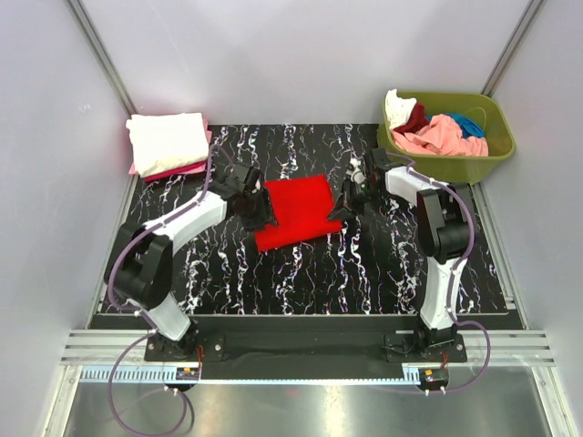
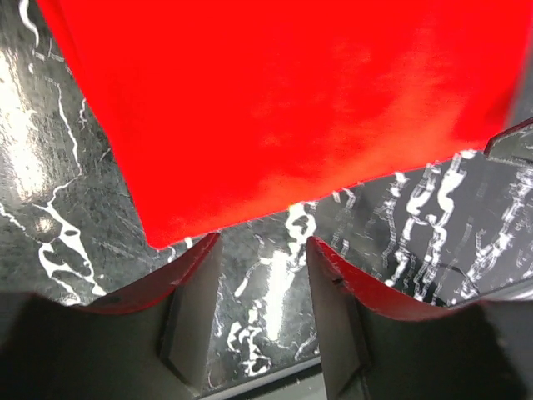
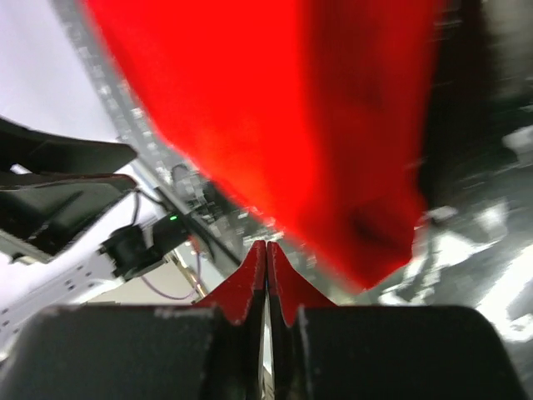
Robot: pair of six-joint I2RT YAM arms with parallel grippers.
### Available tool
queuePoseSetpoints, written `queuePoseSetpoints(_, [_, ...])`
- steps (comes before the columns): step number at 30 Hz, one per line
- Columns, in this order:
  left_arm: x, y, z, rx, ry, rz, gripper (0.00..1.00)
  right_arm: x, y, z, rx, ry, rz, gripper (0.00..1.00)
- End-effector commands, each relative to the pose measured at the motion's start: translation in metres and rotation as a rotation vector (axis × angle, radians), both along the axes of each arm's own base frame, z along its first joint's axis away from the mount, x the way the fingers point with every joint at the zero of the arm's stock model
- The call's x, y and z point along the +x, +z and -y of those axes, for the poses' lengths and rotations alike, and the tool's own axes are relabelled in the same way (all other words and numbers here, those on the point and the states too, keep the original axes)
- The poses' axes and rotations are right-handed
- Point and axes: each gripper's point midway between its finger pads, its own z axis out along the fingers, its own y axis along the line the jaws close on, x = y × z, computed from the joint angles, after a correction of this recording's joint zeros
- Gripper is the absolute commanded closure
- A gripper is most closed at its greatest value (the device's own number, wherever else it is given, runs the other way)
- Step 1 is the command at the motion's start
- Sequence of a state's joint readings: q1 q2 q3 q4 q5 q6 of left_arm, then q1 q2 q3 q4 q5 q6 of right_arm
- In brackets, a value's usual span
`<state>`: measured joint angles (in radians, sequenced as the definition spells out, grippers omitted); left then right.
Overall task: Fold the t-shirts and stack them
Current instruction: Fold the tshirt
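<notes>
**Red t-shirt [image 1: 293, 211] flat at mid-desk, jaws at both side edges**

Your red t-shirt lies folded into a rough rectangle in the middle of the desk [image 1: 364, 273], turned slightly askew.

The left jaws sit at its 9 o'clock edge. From the left wrist camera you see them standing apart with only bare desk between the fingertips [image 2: 196, 258]. The shirt's corner lies just beyond them, not gripped.

The right jaws sit at the shirt's 3 o'clock edge. The right wrist view is blurred. Its fingertips [image 3: 250, 275] are pressed together with no gap, right at the border of the red cloth. You cannot tell whether any fabric is pinched between them.

At 10 o'clock, in the far corner of the desk, a folded cream-white t-shirt [image 1: 167, 138] rests on a pink t-shirt [image 1: 187, 169].

At 2 o'clock the olive-green bin [image 1: 455, 167] holds loose shirts: a white t-shirt [image 1: 398, 107], a dark red t-shirt [image 1: 417, 119], a salmon-pink t-shirt [image 1: 444, 137] and a teal t-shirt [image 1: 471, 123].
</notes>
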<state>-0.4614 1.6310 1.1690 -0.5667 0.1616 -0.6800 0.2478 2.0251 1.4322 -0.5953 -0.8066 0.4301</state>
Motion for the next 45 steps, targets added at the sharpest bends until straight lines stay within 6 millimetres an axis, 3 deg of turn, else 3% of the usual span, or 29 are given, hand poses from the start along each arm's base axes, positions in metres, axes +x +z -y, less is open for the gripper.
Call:
queuePoseSetpoints(1, [0.015, -0.016, 0.009, -0.044, 0.030, 0.029, 0.52, -0.003, -0.036, 0.012, -0.033, 0.010, -0.011, 0.96])
queuePoseSetpoints(5, [0.001, -0.057, -0.001, -0.004, 0.044, -0.031, 0.54, -0.017, -0.084, 0.029, -0.139, -0.017, -0.068, 0.96])
queuePoseSetpoints(7, [-0.012, -0.077, -0.008, 0.025, 0.047, -0.073, 0.56, -0.021, -0.089, 0.033, -0.096, -0.044, -0.096, 0.99])
queuePoseSetpoints(10, [-0.022, -0.087, -0.016, 0.045, 0.055, -0.088, 0.57, -0.021, -0.093, 0.042, -0.157, -0.069, -0.085, 0.99])
queuePoseSetpoints(12, [-0.025, -0.088, -0.022, 0.072, 0.062, -0.082, 0.57, -0.026, -0.096, 0.048, -0.202, -0.078, -0.101, 1.00])
queuePoseSetpoints(16, [-0.017, -0.064, -0.029, 0.120, 0.052, -0.027, 0.55, -0.040, -0.092, 0.053, -0.222, -0.095, -0.121, 0.99])
queuePoseSetpoints(17, [-0.021, -0.060, -0.035, 0.163, 0.041, -0.028, 0.54, -0.041, -0.081, 0.054, -0.222, -0.099, -0.103, 0.98])
queuePoseSetpoints(19, [-0.010, -0.034, -0.029, 0.161, 0.026, 0.028, 0.52, -0.041, -0.063, 0.054, -0.227, -0.100, -0.069, 0.94])
queuePoseSetpoints(21, [-0.010, -0.017, -0.030, 0.197, 0.013, 0.050, 0.50, -0.039, -0.029, 0.051, -0.215, -0.098, -0.004, 0.81])
queuePoseSetpoints(22, [-0.002, 0.003, -0.025, 0.185, 0.013, 0.096, 0.49, -0.032, -0.010, 0.048, -0.199, -0.097, 0.040, 0.74])
queuePoseSetpoints(23, [-0.004, 0.011, -0.024, 0.191, 0.003, 0.100, 0.48, -0.031, 0.011, 0.046, -0.183, -0.097, 0.073, 0.62])
queuePoseSetpoints(24, [0.002, 0.029, -0.021, 0.175, 0.007, 0.137, 0.48, -0.024, 0.034, 0.038, -0.141, -0.089, 0.117, 0.58])
queuePoseSetpoints(27, [0.005, 0.052, -0.015, 0.143, 0.004, 0.173, 0.47, -0.013, 0.077, 0.020, -0.046, -0.059, 0.203, 0.54])
queuePoseSetpoints(28, [0.005, 0.055, -0.015, 0.138, 0.004, 0.178, 0.47, -0.009, 0.082, 0.015, -0.030, -0.048, 0.217, 0.53])
queuePoseSetpoints(31, [0.003, 0.061, -0.013, 0.124, -0.002, 0.176, 0.47, 0.005, 0.073, 0.009, -0.023, -0.020, 0.199, 0.58])
queuePoseSetpoints(34, [-0.003, 0.063, -0.015, 0.120, -0.002, 0.177, 0.47, 0.017, 0.032, 0.009, -0.054, -0.009, 0.138, 0.66])
queuePoseSetpoints(35, [-0.004, 0.062, -0.017, 0.123, -0.001, 0.175, 0.47, 0.019, 0.005, 0.011, -0.080, -0.012, 0.085, 0.68])
queuePoseSetpoints(39, [-0.011, 0.058, -0.026, 0.141, 0.003, 0.175, 0.46, 0.011, -0.060, 0.022, -0.167, -0.041, -0.005, 0.76])
queuePoseSetpoints(42, [-0.012, 0.051, -0.041, 0.140, 0.026, 0.162, 0.44, 0.002, -0.091, 0.032, -0.216, -0.051, -0.042, 0.80])
queuePoseSetpoints(45, [-0.006, 0.044, -0.055, 0.098, 0.061, 0.146, 0.42, -0.001, -0.099, 0.038, -0.196, -0.073, -0.061, 0.82])
